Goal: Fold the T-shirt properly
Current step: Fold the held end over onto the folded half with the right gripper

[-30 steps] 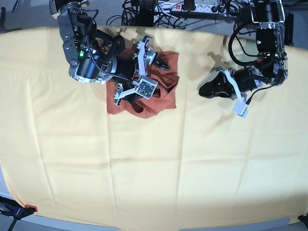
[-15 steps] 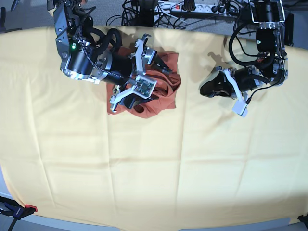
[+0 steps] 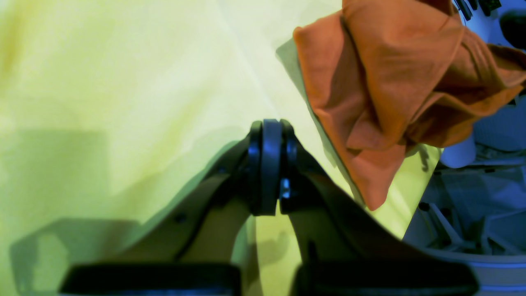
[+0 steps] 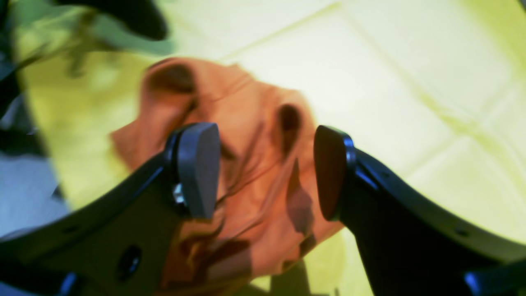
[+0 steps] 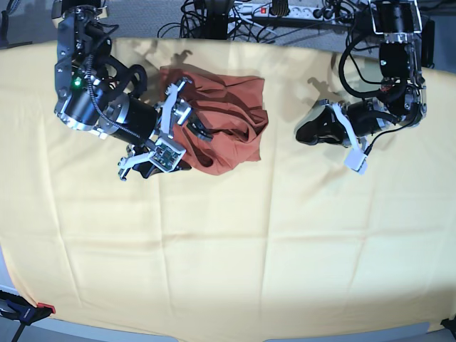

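Note:
The rust-orange T-shirt [image 5: 228, 117] lies crumpled in a bunched heap on the pale yellow cloth [image 5: 228, 249], toward the back left. My right gripper [image 5: 187, 146] hovers at the heap's left edge. In the right wrist view its two fingers stand wide apart [image 4: 263, 168], with the T-shirt [image 4: 254, 107] showing through the gap and nothing pinched. My left gripper [image 5: 303, 134] is held well above the cloth to the right of the T-shirt, apart from it. Its pads are pressed together [image 3: 269, 164] and hold nothing, and the T-shirt [image 3: 390, 82] is ahead at the upper right.
Cables and a power strip [image 5: 285, 11] run along the table's back edge. A red clamp [image 5: 39, 308] grips the cloth at the front left corner. The yellow cloth has light creases across its front half.
My right arm has drawn back to the left, off the top of the T-shirt, so more of the heap shows. The left arm has not moved.

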Controlling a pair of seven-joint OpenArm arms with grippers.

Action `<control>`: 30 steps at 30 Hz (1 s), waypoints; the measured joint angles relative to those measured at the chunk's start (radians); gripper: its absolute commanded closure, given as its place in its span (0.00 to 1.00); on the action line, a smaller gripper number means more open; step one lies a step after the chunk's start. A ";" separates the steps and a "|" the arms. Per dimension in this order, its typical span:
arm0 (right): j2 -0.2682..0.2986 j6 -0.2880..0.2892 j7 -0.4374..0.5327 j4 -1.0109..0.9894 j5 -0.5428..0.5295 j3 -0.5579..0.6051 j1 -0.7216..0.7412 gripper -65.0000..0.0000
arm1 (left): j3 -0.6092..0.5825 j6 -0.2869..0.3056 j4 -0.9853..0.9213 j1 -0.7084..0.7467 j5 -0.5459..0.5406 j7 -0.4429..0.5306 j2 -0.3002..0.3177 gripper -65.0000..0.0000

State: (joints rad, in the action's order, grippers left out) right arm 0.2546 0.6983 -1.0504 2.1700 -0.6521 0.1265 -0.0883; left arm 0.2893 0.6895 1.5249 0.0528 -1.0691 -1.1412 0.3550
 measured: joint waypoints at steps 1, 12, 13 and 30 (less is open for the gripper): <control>0.013 -0.002 -0.020 0.002 -0.022 0.000 0.000 0.43 | 0.000 0.000 0.000 0.000 0.000 0.000 0.000 1.00; 0.077 -0.001 -0.115 0.143 -0.143 0.000 -0.133 0.43 | 0.000 0.000 0.000 0.000 -0.004 0.000 0.000 1.00; 0.077 -0.001 -0.113 0.145 -0.146 0.000 -0.140 0.43 | 0.000 0.000 0.000 0.000 -0.004 0.000 0.000 1.00; 0.069 -0.001 -0.113 0.145 -0.227 0.003 -0.177 0.43 | 0.000 0.000 0.000 0.000 -0.004 0.000 0.000 1.00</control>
State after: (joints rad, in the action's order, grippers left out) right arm 0.3237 0.6971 -1.1633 2.3146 -0.8787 0.1291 -0.2653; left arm 0.2893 0.6895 1.5249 0.0532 -1.0729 -1.1408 0.3553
